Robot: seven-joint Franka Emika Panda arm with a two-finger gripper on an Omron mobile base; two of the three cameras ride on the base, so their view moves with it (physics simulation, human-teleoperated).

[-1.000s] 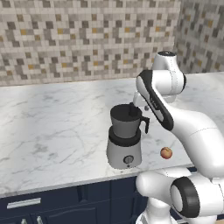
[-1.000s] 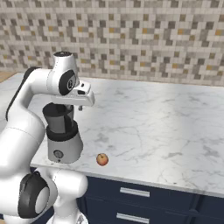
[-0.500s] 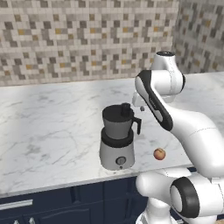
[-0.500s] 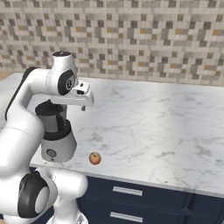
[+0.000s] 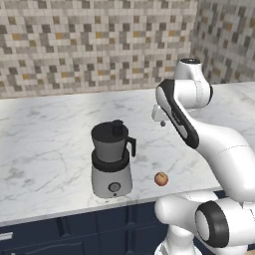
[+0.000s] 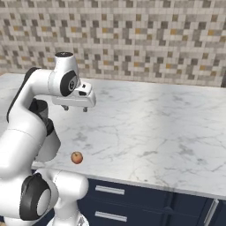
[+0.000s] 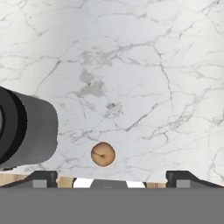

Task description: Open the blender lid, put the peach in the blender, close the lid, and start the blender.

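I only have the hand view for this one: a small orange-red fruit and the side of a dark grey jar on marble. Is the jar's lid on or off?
Observer: On. The flat round dark grey lid sits on the rim of the small countertop blender.
Operator: Where is the tool?
Observer: The tool hangs open above the white marble counter, to the blender's right, holding nothing.
Operator: And the fruit relative to the blender's base?
Observer: The small round orange-red peach lies on the counter right of the base, apart from it, near the front edge.
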